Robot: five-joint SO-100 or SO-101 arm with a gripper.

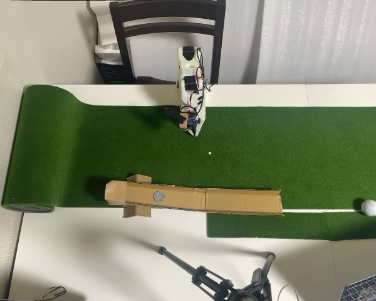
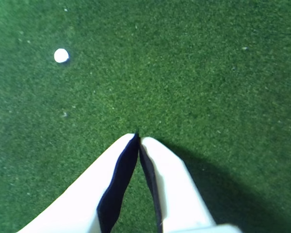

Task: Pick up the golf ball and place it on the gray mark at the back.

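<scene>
Golf ball (image 1: 370, 207) is resting at the far right edge of the overhead view, on the green putting mat (image 1: 81, 150), well apart from my arm (image 1: 191, 88). I am seeing the gripper (image 2: 138, 137) in the wrist view with its white fingers (image 2: 169, 179) pressed together, holding nothing, hovering over bare turf. A small white dot (image 2: 61, 55) is lying near it. The gray mark (image 1: 158, 195) is sitting on the cardboard ramp (image 1: 238, 200).
</scene>
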